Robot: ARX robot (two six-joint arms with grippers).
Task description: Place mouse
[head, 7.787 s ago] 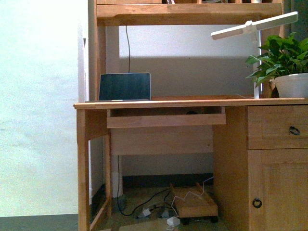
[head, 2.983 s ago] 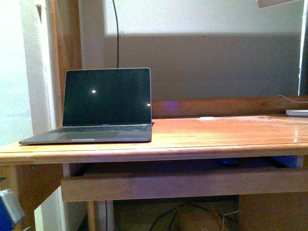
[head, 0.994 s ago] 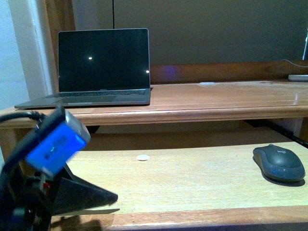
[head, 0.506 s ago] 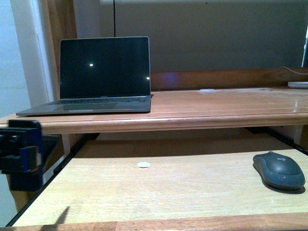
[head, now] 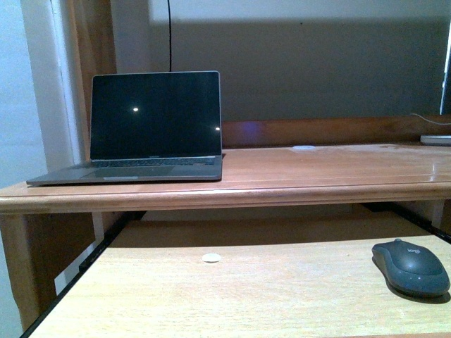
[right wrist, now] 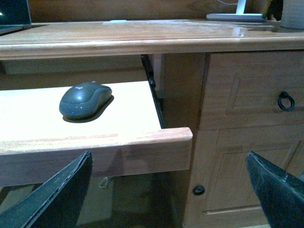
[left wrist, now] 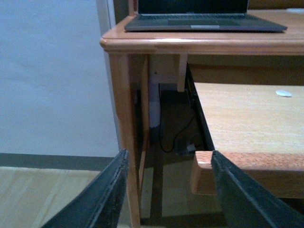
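Since 0.5 s ago the left arm's blue-and-black body has gone from the 9 o'clock edge of the front view, and neither arm shows there now. The laptop (head: 151, 127) sits a little lower in that view, and so does the mouse (head: 411, 266).

The mouse lies flat on the pale pull-out surface (head: 246, 296) under the desk, toward 4 o'clock in the front view. It is close to that surface's right rail and well apart from a small white dot (head: 211, 258), which lies at 9 o'clock from it. Nothing touches the mouse. The right wrist view shows the mouse (right wrist: 85, 99) set back from the front lip of the pull-out surface (right wrist: 142, 137).

On the upper desk surface (head: 324, 169) the laptop stands open with a dark screen, toward 10 o'clock, and a thin black cable (head: 169, 35) runs up the wall behind it.

The left jaws stand wide with nothing between them, out in front of the desk's left leg (left wrist: 121, 104) and the left front corner of the pull-out surface (left wrist: 247, 161).

The right jaws also stand wide and hold nothing. They are in front of the pull-out surface's lip and apart from the mouse. Beside that lip is a drawer with a ring handle (right wrist: 285, 100).
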